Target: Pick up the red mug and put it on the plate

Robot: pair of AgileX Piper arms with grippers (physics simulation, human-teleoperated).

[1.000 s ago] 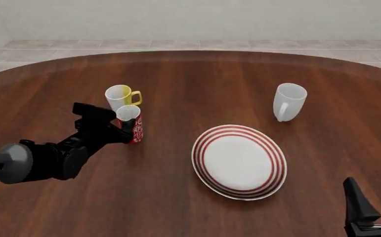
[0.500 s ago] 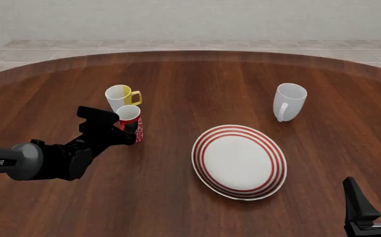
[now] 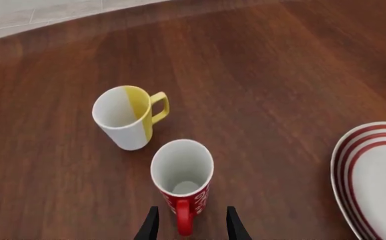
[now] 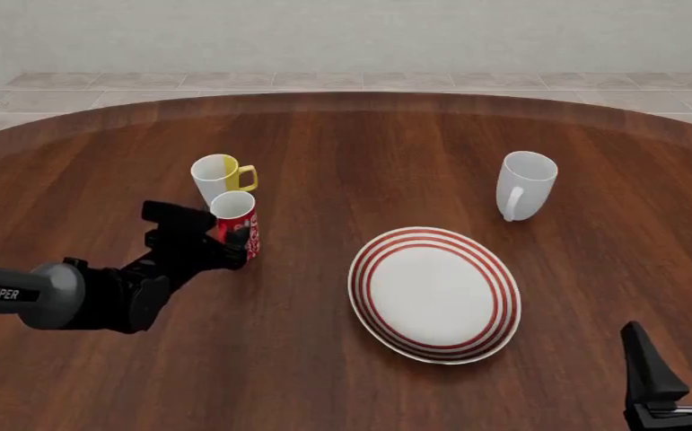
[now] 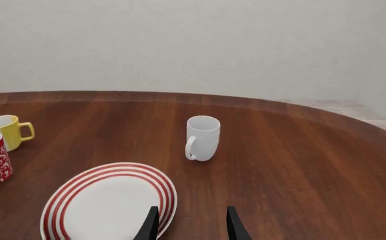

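The left arm reaches forward low over the bench [image 4: 321,153] from the left side, its left pincer [image 3: 187,227] level with the red mug [image 4: 237,224]. The jaws stand parted on either side of the mug's red handle; contact cannot be confirmed. The red mug stands upright just in front of the white mug with yellow handle [image 4: 219,176], left of the plate [image 4: 434,292]. The right pincer [image 5: 189,225] hangs near the bench's near right edge, jaws parted and holding nothing.
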